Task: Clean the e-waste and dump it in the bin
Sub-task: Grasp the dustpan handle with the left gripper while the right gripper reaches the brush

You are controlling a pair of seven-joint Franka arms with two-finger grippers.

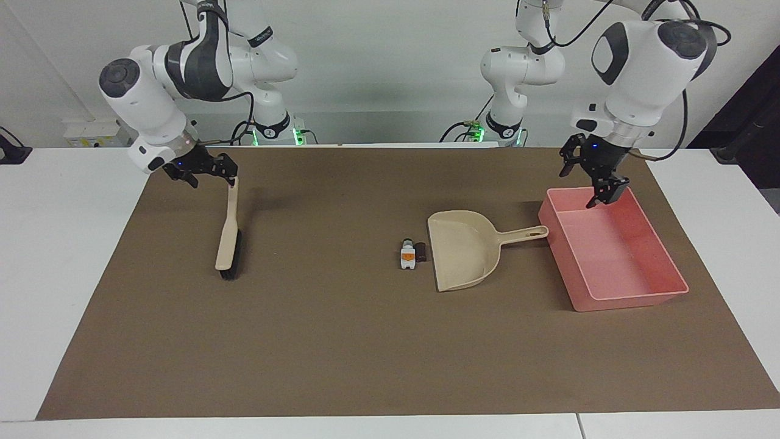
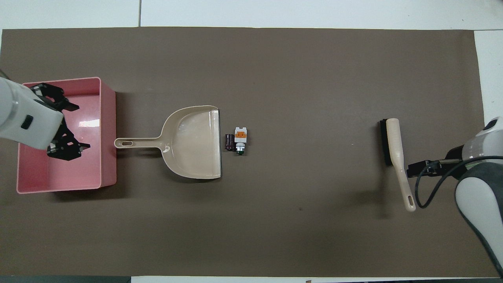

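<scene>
Both jaws apart: left gripper (image 1: 590, 180) over bin (image 1: 664, 291) (pink), right gripper (image 1: 204, 169) over brush (image 1: 227, 235) handle.

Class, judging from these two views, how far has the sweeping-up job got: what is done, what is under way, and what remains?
Nothing is done yet: the e-waste lies on the mat by the dustpan mouth, and the bin holds nothing. Under way: the right gripper is over the brush handle's end, and the open left gripper is over the bin, neither holding anything. Left: grasping both tools, sweeping, and dumping.
</scene>
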